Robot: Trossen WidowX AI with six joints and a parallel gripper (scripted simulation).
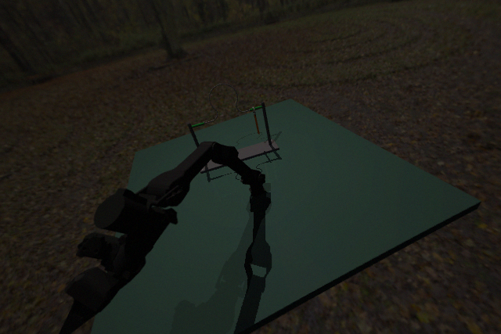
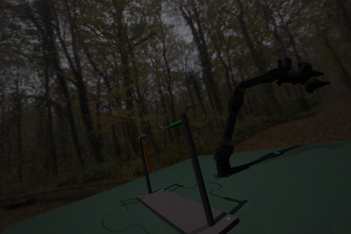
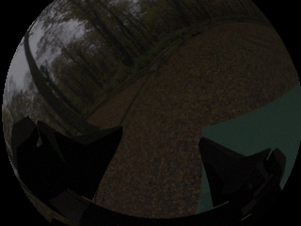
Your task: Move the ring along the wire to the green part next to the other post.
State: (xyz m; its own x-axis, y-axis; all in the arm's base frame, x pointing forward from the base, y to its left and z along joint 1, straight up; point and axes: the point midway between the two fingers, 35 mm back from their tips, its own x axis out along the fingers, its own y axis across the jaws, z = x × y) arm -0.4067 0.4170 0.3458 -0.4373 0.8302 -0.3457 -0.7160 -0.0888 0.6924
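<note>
Handle (image 1: 256,122) (image 2: 147,158) is prob light n stiff, so best grabbed mid-length w/ the fingers (image 1: 79,313) (image 2: 316,73), rn spread n empty.

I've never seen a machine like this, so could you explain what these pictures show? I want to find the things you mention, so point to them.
The dark machine is a robot arm (image 1: 192,164) (image 2: 233,107), jointed rather like yours. Its hand is a gripper (image 1: 73,289) (image 2: 326,78) (image 3: 164,137) with two fingers, spread open and holding nothing.

The top picture looks down at a slant; the exterior one looks from beyond the wire stand towards the arm. The wrist picture comes from beside the gripper, showing its fingers.

On the green table top (image 1: 344,184) (image 2: 297,183) (image 3: 263,122) stands a flat board (image 1: 254,151) (image 2: 175,207) with two posts. A curvy wire (image 1: 223,84) (image 2: 142,103) joins them, green at both ends. Near one post hangs a small ring (image 2: 146,141) with an orange handle (image 1: 256,122) (image 2: 147,158).
</note>
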